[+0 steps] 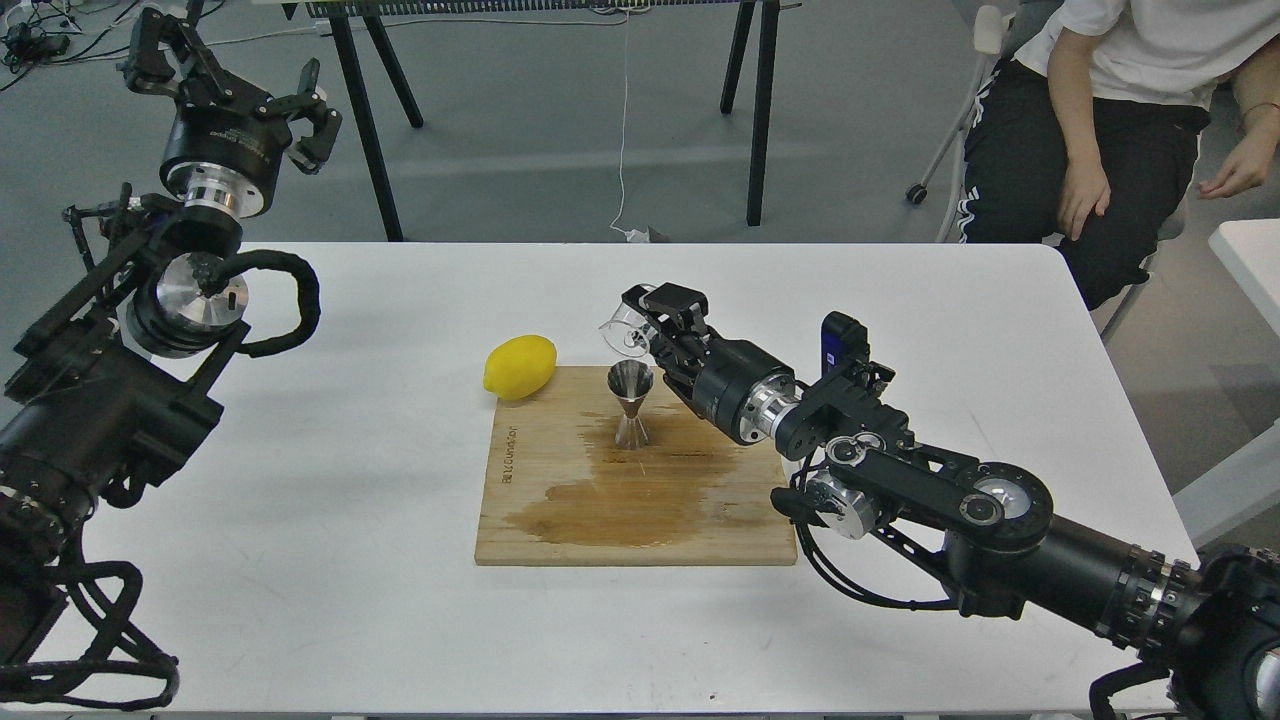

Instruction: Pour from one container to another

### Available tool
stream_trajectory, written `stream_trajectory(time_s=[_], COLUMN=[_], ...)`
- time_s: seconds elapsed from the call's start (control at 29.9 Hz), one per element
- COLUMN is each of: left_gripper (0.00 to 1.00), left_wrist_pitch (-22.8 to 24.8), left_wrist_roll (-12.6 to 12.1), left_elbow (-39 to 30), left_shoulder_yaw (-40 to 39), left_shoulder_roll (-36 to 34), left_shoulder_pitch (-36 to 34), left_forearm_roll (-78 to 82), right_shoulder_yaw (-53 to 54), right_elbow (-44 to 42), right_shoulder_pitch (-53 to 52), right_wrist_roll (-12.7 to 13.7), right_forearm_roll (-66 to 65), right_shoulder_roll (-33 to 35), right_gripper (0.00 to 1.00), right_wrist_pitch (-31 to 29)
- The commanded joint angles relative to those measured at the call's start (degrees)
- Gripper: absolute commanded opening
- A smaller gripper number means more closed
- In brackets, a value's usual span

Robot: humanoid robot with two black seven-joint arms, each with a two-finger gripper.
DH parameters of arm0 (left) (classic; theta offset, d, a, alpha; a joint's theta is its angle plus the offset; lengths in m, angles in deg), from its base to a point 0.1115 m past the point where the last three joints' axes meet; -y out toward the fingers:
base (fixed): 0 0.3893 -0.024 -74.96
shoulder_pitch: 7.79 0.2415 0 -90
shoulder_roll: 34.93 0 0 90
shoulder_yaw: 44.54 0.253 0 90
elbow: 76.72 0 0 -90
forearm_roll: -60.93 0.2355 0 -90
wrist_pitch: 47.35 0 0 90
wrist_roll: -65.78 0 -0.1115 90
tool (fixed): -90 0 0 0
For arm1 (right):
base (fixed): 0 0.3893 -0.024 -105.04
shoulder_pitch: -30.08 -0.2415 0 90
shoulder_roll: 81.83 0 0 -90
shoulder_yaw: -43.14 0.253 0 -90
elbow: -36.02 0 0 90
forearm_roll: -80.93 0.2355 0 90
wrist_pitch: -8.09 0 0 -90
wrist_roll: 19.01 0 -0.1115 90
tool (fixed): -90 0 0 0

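A shiny steel jigger point(631, 403) stands upright on the wooden board point(560, 520), near its back edge. Just above and behind its mouth hangs the small clear glass cup point(626, 334), tipped over toward the left. My right gripper point(650, 322) is shut on that cup, reaching in from the right. High at the far left, off the table, my left gripper point(228, 72) is held with its fingers spread and nothing between them.
A yellow lemon point(520, 366) lies by the board's back left corner. A dark wet patch point(620, 500) spreads over the board in front of the jigger. A seated person point(1120, 120) is beyond the white table's point(300, 600) far right corner.
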Motion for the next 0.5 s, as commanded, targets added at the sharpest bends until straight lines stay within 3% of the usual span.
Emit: stream_trajectory(time_s=[0.0,0.47], left_gripper=[1.0,1.0], left_wrist_pitch=[0.0,0.0], left_wrist_roll=[0.0,0.0], left_elbow=[0.0,0.0], left_shoulder_yaw=[0.01,-0.08], left_shoulder_roll=[0.09,0.0], left_shoulder_pitch=[0.0,0.0], left_forearm_roll=[0.0,0.0], right_shoulder_yaw=[-0.05,-2.51], right_elbow=[-0.52,-2.63], right_shoulder_pitch=[-0.19,-0.28], right_wrist_roll=[0.01,-0.08], right_forearm_roll=[-1.64,-8.05], right_shoulder_roll=[0.05,-0.12], right_gripper=[0.36,0.36], right_wrist_pitch=[0.1,2.47])
